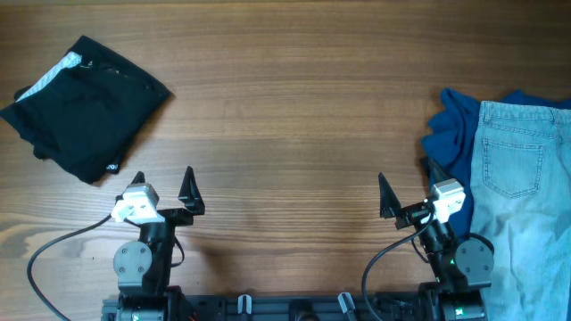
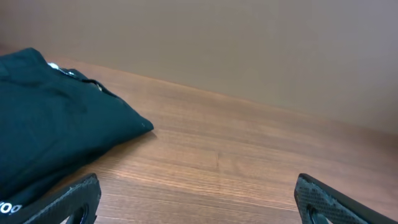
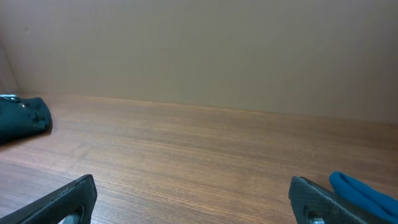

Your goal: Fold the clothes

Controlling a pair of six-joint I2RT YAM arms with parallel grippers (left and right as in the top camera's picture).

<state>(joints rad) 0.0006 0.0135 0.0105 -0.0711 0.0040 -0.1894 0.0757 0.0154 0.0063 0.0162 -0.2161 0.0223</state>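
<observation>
The black shorts (image 1: 85, 107) lie folded in a compact bundle at the table's far left, a pale waistband strip along the upper left edge. They also show in the left wrist view (image 2: 50, 124) and far off in the right wrist view (image 3: 22, 118). A blue top (image 1: 451, 129) lies crumpled at the right, partly under light-blue denim jeans (image 1: 522, 178) that hang over the right edge. The top's edge shows in the right wrist view (image 3: 364, 193). My left gripper (image 1: 163, 185) is open and empty near the front edge. My right gripper (image 1: 406, 187) is open and empty, close to the blue top.
The wooden table (image 1: 285, 134) stretches between the two piles. A black cable (image 1: 53, 250) loops by the left arm's base. A plain beige wall (image 3: 199, 50) stands behind the table's far edge.
</observation>
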